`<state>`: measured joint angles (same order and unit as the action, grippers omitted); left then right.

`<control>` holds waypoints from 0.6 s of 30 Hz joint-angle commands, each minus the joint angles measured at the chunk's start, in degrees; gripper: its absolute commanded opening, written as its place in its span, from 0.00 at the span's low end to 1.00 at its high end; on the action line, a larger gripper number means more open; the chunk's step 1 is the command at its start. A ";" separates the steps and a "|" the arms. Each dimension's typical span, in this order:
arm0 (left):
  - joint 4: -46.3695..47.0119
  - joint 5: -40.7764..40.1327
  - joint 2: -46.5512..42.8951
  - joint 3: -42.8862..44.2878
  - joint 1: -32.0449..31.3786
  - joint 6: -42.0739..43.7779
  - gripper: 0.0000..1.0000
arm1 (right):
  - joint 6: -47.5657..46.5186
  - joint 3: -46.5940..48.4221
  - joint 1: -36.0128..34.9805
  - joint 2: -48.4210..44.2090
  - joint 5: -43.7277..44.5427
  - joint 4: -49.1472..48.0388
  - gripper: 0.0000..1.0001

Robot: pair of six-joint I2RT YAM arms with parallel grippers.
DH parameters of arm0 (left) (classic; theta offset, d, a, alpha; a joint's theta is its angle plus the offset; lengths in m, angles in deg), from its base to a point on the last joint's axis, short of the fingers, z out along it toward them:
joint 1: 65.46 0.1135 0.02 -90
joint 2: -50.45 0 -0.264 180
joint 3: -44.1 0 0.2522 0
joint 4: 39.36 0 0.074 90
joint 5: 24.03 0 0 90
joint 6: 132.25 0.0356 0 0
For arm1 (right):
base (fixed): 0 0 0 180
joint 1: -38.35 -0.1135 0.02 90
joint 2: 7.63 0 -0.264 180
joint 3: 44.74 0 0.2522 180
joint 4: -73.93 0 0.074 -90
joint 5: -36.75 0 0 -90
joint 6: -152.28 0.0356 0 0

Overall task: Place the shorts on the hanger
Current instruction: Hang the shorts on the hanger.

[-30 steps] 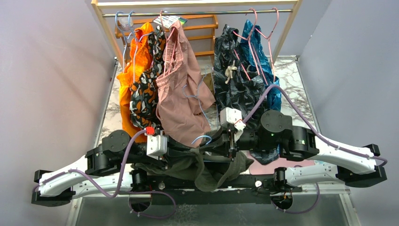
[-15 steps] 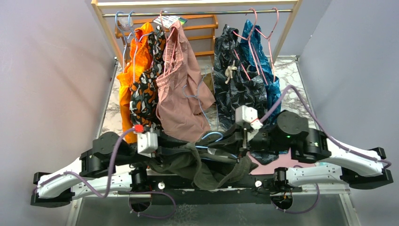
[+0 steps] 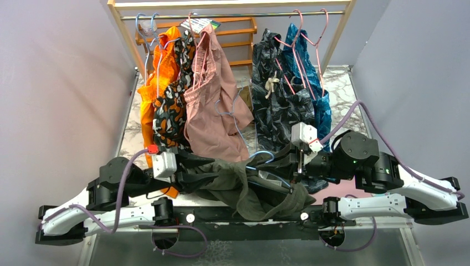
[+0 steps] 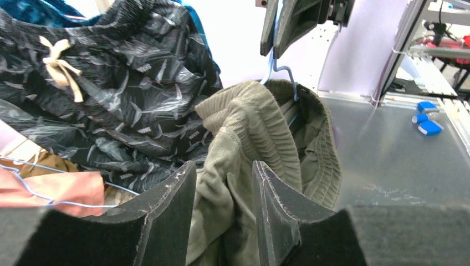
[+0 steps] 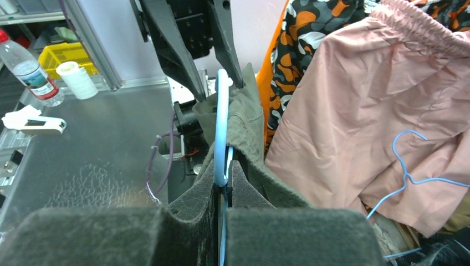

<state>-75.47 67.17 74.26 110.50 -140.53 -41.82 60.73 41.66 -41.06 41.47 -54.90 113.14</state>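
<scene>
On the left, we saw the left gripper (image 4: 223,169) reaching toward the middle. Its fingers (image 4: 166,216) stood part-way apart, and a thick fold of the shorts (image 3: 249,191) lay in the gap without being pinched flat. The olive cloth hung bunched between the two arms, over the near edge of the table (image 3: 343,83), with its ribbed waistband turned up toward the left wrist camera.

Behind it, garments hung from the rack rail (image 3: 238,15): an orange piece (image 3: 148,105), an orange-and-black patterned one (image 3: 173,113), then the dusty-pink shorts (image 3: 213,111) with a spare blue hanger (image 5: 407,166) lying against them. To the right hung the dark leaf-print shorts (image 3: 277,100) and a teal garment (image 3: 313,72).

The hanger (image 5: 221,127) rose out of the olive waistband, its light-blue wire running down into the cloth. On the right, the right gripper (image 5: 221,185) had its pads pressed together on that wire, which it held edge-on and upright just beside the shorts.
</scene>
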 commanded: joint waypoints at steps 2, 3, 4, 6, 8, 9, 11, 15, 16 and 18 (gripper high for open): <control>-2.96 -7.05 -4.01 3.85 0.19 -1.32 0.46 | -1.39 3.31 -0.06 -1.84 3.24 -0.10 0.01; -3.64 -8.09 -4.61 4.02 0.14 -1.49 0.46 | -1.36 3.39 -0.09 -2.02 3.47 0.21 0.01; -4.28 -9.36 -5.17 4.09 0.18 -1.61 0.46 | -1.49 3.40 -0.12 -2.23 3.69 0.60 0.01; -5.61 -10.80 -5.81 4.23 0.18 -1.67 0.46 | -1.63 3.55 -0.12 -2.34 3.86 1.37 0.01; -7.05 -11.55 -5.78 4.43 0.18 -1.55 0.46 | -1.74 3.50 -0.04 -2.45 4.16 2.01 0.01; -7.78 -11.55 -5.53 4.50 0.18 -1.53 0.44 | -1.83 3.52 -0.10 -2.54 4.30 2.21 0.01; -8.61 -9.94 -4.27 4.69 0.18 -1.75 0.41 | -1.96 3.53 -0.04 -2.72 4.81 2.49 0.01; -8.80 -5.28 -0.32 5.03 0.14 -1.97 0.41 | -2.20 3.25 -0.04 -2.64 5.40 2.37 0.01; -8.88 -4.71 0.79 5.16 0.18 -1.82 0.41 | -2.30 3.24 -0.06 -2.53 5.38 2.28 0.01; -9.00 -5.74 2.65 5.57 0.18 -1.09 0.43 | -2.46 3.36 -0.07 -2.36 5.34 2.23 0.01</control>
<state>-83.03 59.82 73.08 114.57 -140.53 -43.11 59.29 42.80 -41.06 39.66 -51.12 117.62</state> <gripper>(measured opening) 0.418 0.031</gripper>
